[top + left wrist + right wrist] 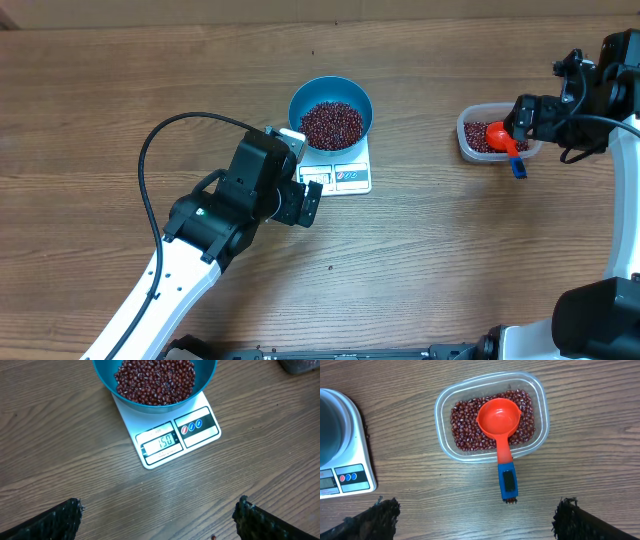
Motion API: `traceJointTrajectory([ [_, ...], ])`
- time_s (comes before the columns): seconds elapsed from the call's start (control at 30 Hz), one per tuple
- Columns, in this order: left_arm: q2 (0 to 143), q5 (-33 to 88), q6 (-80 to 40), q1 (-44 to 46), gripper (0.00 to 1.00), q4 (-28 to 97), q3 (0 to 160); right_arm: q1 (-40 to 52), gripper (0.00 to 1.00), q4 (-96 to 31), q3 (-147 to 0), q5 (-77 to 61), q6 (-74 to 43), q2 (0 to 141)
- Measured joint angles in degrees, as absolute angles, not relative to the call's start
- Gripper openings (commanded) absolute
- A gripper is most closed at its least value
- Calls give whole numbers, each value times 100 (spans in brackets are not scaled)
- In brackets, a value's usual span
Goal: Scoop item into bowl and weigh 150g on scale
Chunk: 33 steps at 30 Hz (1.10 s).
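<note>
Wood table (pixel 100 100) | beans (pixel 332 123): likely loose, spill-prone | scoop (pixel 499 417): looks rigid, take by handle (pixel 508 480) | left gripper (pixel 159 506), right gripper (pixel 476 506): wide apart, empty

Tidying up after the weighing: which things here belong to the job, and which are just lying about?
Job: beans, blue bowl, scale, orange scoop, clear tub of spare beans.
Lying about: only a dark speck on the table, maybe a stray bean.

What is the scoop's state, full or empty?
Empty: the scoop lies in the tub on the beans, its cup bare.
</note>
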State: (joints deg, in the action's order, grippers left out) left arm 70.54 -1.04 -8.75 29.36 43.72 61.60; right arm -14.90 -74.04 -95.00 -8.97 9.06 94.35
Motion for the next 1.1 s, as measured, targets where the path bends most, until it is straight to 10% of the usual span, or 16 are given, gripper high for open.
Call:
traceJointTrajectory([
  [1.1,7391,-82,-1232,2936,99,4106,6132,-1490,100,-7404,-9500,-897,906,9435],
])
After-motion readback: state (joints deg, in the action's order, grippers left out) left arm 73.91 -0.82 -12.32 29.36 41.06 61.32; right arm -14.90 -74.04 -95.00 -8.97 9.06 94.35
